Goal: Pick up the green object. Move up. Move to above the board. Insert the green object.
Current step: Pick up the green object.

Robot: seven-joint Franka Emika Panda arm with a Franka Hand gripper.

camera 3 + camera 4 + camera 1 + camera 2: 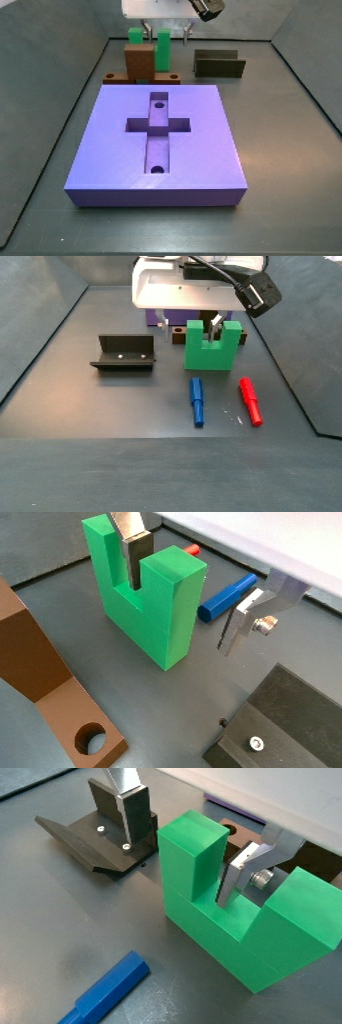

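The green object (154,627) stands on the grey floor with its two prongs up; it also shows in a wrist view (261,938) and in both side views (164,50) (207,353). My gripper (182,612) (182,868) is lowered over it and straddles one prong. One finger (134,557) sits in the slot between the prongs. The other finger (241,624) stands outside the prong with a gap, so the jaws are open. The purple board (187,150) lies flat nearer the front in a side view, its cross recess bare.
A brown block (40,682) (138,60) stands next to the green piece. The dark fixture (100,838) (124,353) is to one side. A blue stick (197,401) (227,599) and a red stick (250,401) lie on the floor. Grey walls surround the floor.
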